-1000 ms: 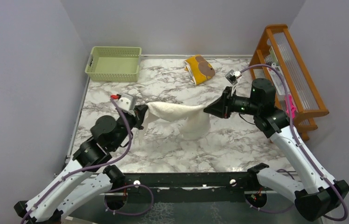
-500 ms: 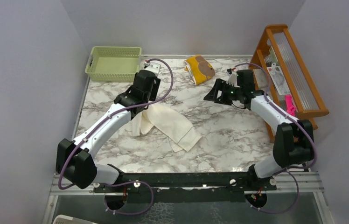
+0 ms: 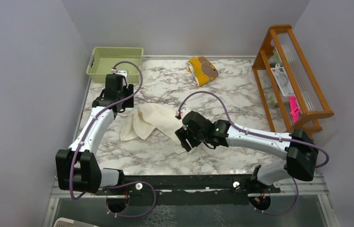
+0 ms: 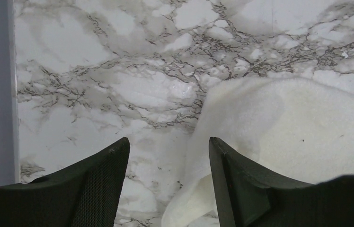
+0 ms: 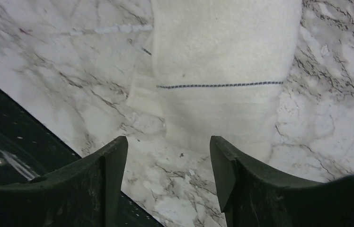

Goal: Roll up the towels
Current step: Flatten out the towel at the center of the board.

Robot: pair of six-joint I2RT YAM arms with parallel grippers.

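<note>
The cream-white towel (image 3: 149,120) lies crumpled and partly folded on the marble table, held by nothing. My left gripper (image 3: 117,105) hovers open at its far left edge. In the left wrist view that gripper (image 4: 168,142) points down beside the towel (image 4: 298,127), and a fold of the towel's edge runs low between the fingers. My right gripper (image 3: 183,141) is open at the towel's near right end. In the right wrist view it (image 5: 168,142) stands just short of the towel's hemmed end (image 5: 222,61), over bare marble. The mustard-yellow towel (image 3: 202,70) lies bunched at the back.
A pale green basket (image 3: 116,64) stands at the back left corner. A wooden rack (image 3: 291,71) lines the right side. The black rail (image 3: 189,182) runs along the table's near edge, and this dark edge (image 5: 4,142) shows close to my right gripper.
The cream towel, stretched in the air between both shut grippers, has been let go and lies on the table. Both grippers opened; the left moved to its far left edge, the right to its near end.
</note>
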